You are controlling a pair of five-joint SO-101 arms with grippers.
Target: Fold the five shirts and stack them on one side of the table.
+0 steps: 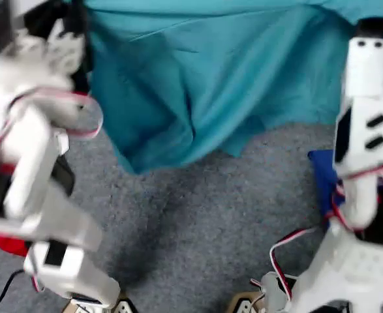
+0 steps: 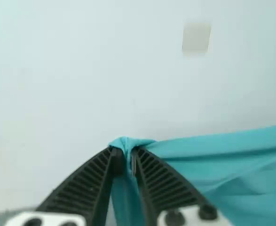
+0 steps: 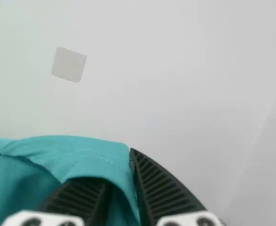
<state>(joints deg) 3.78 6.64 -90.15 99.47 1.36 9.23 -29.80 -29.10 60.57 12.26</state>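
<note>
A teal shirt [image 1: 204, 85] hangs stretched above the grey table, its lower edge draping down toward the table's middle. My left gripper [image 2: 126, 155] is shut on a bunched corner of the teal shirt [image 2: 213, 160], raised and facing a pale wall. My right gripper [image 3: 123, 165] is shut on the hemmed edge of the teal shirt [image 3: 58, 160], also lifted toward the wall. In the high view the left arm [image 1: 34, 169] stands at the left and the right arm [image 1: 364, 130] at the right, both raised.
A dark blue cloth [image 1: 323, 176] lies at the right edge behind the right arm. Something red [image 1: 8, 244] sits at the left by the arm's base. The grey table [image 1: 198, 228] lies bare in front. A small square plate [image 3: 69, 64] is on the wall.
</note>
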